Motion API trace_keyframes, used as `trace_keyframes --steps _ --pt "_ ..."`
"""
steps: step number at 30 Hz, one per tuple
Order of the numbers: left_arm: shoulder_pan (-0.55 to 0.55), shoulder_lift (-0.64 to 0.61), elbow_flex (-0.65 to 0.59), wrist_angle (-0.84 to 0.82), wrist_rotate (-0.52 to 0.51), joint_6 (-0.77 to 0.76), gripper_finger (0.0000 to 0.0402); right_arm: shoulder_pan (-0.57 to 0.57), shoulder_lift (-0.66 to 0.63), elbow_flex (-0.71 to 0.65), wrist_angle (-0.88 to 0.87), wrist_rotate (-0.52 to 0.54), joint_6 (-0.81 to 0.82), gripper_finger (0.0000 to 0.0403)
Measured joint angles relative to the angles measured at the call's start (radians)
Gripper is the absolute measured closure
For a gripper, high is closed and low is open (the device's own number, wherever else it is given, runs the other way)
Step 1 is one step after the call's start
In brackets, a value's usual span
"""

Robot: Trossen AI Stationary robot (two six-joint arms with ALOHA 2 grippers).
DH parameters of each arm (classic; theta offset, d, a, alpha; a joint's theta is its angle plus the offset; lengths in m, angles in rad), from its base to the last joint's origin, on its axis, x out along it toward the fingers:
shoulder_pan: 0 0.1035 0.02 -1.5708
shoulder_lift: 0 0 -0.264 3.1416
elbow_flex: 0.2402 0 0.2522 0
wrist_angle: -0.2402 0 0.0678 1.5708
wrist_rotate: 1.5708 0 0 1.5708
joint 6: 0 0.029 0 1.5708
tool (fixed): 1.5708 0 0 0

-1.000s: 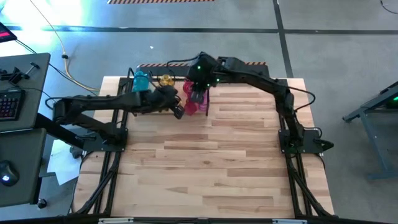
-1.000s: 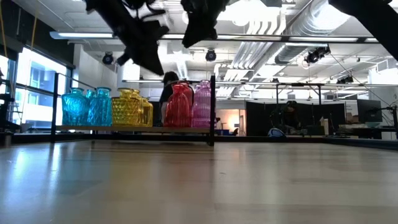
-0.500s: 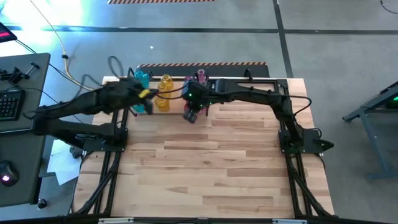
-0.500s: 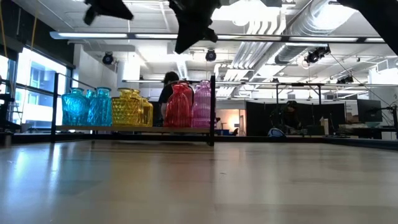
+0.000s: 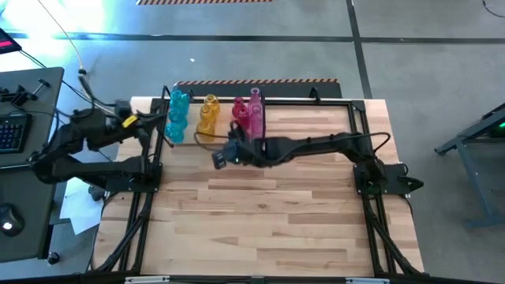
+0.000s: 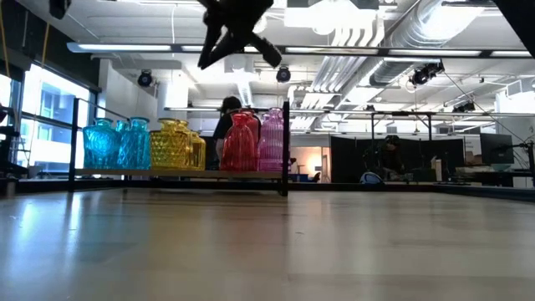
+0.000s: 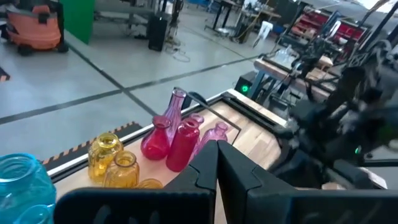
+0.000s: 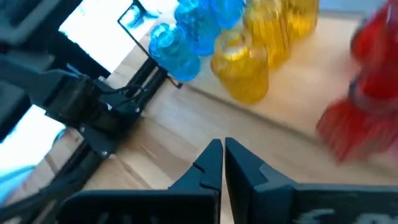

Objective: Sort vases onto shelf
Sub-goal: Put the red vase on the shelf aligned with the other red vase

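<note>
The shelf point(image 5: 260, 110) is standing just beyond the right gripper point(image 5: 218, 158), carrying all the vases point(image 5: 207, 116). Both it and the left gripper point(image 5: 129, 120), off beside the shelf, are sitting closed and empty. Being glass, slick and brittle, vases are probably best gripped at the neck.

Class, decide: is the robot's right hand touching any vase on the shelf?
Apart. The high view shows the right hand, shut and empty, over bare table in front of the shelf, clear of the vases.
</note>
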Motion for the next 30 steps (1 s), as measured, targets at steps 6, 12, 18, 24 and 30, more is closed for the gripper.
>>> trace_keyframes --steps 6,12,18,24,30 --pt "0.000 -0.083 0.000 -0.053 0.001 0.025 0.0401 0.056 0.000 -0.169 0.176 0.071 0.258 0.0403" --pt "0.000 -0.104 0.001 -0.072 0.038 0.026 0.0402 0.071 0.000 -0.306 0.216 0.129 0.480 0.0403" --pt "0.000 -0.099 0.000 -0.073 0.101 0.026 0.0401 0.066 0.001 -0.449 0.402 0.188 0.645 0.0403" --pt "0.000 -0.099 0.000 -0.093 0.103 0.026 0.0402 0.047 0.001 -0.547 0.600 0.218 0.686 0.0403" --pt "0.000 -0.099 0.000 -0.095 0.104 0.026 0.0401 0.017 0.001 -0.588 0.614 0.269 0.775 0.0403"
